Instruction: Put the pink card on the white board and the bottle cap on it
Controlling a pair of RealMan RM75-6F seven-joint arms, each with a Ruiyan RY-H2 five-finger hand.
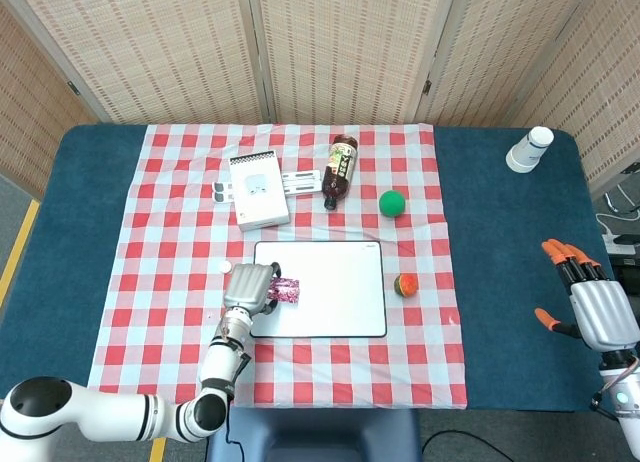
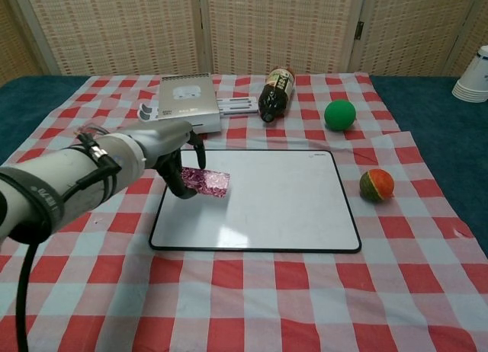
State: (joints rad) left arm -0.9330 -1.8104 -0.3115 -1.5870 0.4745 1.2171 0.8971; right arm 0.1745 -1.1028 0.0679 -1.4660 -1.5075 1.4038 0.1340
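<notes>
My left hand (image 1: pixel 252 287) (image 2: pixel 171 150) pinches the pink patterned card (image 1: pixel 285 290) (image 2: pixel 204 182) and holds it just above the left part of the white board (image 1: pixel 335 302) (image 2: pixel 274 207). The card sticks out to the right of the fingers, roughly flat. The small white bottle cap (image 1: pixel 226 267) lies on the checked cloth just left of the board; my left arm hides it in the chest view. At the far right, over the blue table, my right hand (image 1: pixel 600 312) hangs with fingers spread and nothing in it.
Behind the board lie a brown bottle (image 1: pixel 340 170) (image 2: pixel 276 93), a white box (image 1: pixel 258 190) (image 2: pixel 187 104) and a green ball (image 1: pixel 393 203) (image 2: pixel 340 113). An orange-green ball (image 1: pixel 405 284) (image 2: pixel 376 184) sits right of the board. Stacked paper cups (image 1: pixel 529 149) stand far right.
</notes>
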